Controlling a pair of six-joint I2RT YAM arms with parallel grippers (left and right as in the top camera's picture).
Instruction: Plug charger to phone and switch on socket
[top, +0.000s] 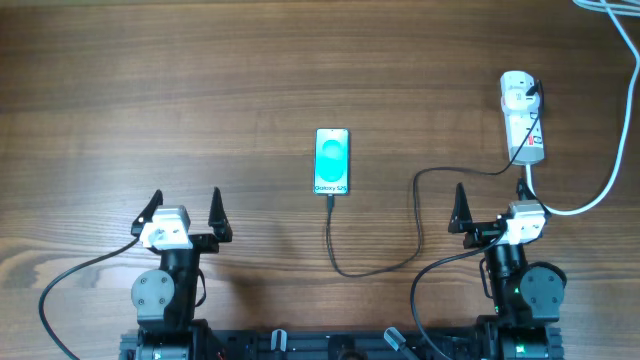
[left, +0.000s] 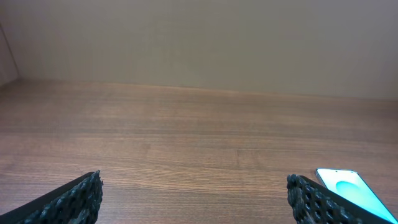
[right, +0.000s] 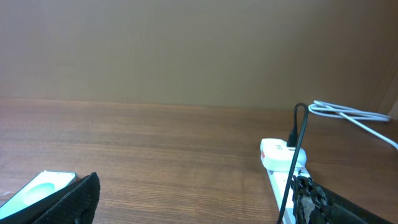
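A slim rectangular phone (top: 332, 160) with a bright cyan screen lies flat near the middle of the brown wooden table (top: 150, 80), between the two arms. The charger (top: 345, 270), a thin black curling cable, runs from the phone's near edge, loops toward the robot, then climbs to the right toward the socket (top: 522, 125), a small white elongated power strip at the far right. Its small dark connector tip (top: 330, 200) touches the phone's near edge; whether it is fully seated cannot be told from here.

The left end effector (top: 185, 210) is spread wide and empty, apart from the phone. The right end effector (top: 492, 208) is likewise wide and empty, just short of the socket.

The cable looks light and limp, so it should be gripped close behind the tip, where it is stiffest. The phone is likely smooth and may slide when pushed, so bracing it would help. The socket's red switch (top: 532, 141) probably needs a firm fingertip press, and the light strip may shift under it.
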